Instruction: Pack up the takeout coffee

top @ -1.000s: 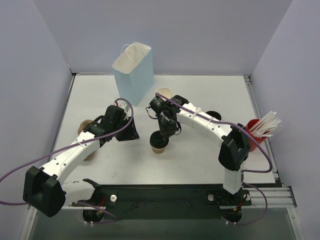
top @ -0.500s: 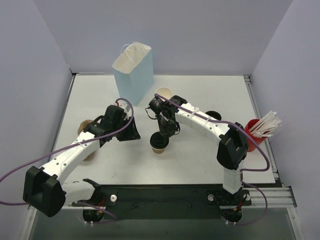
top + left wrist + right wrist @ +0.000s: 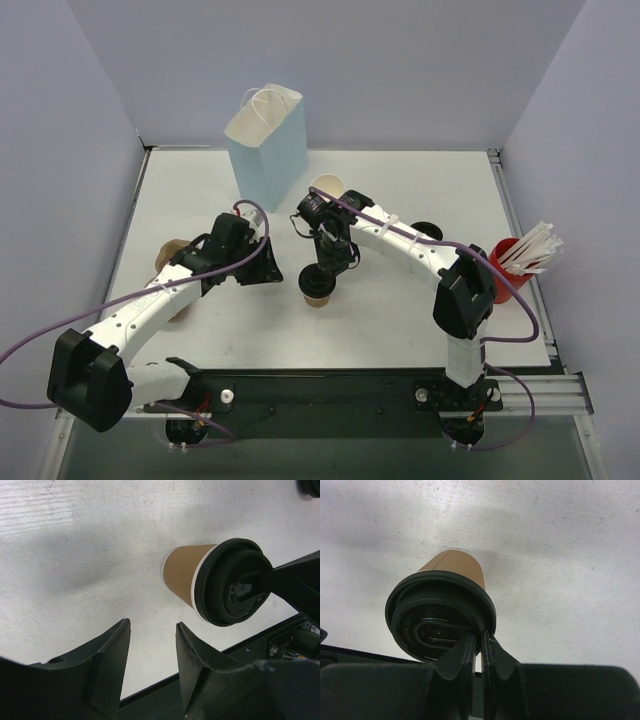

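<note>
Pressing the lid [image 3: 427, 612] onto the cup [image 3: 456, 565], the closed right pincer [image 3: 479, 639] apparently seats it while the left pincer [image 3: 151, 628] hovers parted, empty.

Takeout coffee [image 3: 318, 293] sits mid-surface [image 3: 400, 320], right hand [image 3: 479, 639] on top of it, left hand [image 3: 263, 266] just to its left. Bag [image 3: 270, 150] stands behind, a lidless cup [image 3: 328, 186] in between. Lid stack [image 3: 426, 230] to the right, cup of sticks [image 3: 508, 275] far right.

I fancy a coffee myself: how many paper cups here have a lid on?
1: the tan-brown paper cup with a round black plastic lid stands mid-table, under the right arm's tool, which is shut. A brown cardboard cup carrier beside the left arm is partly hidden.
</note>
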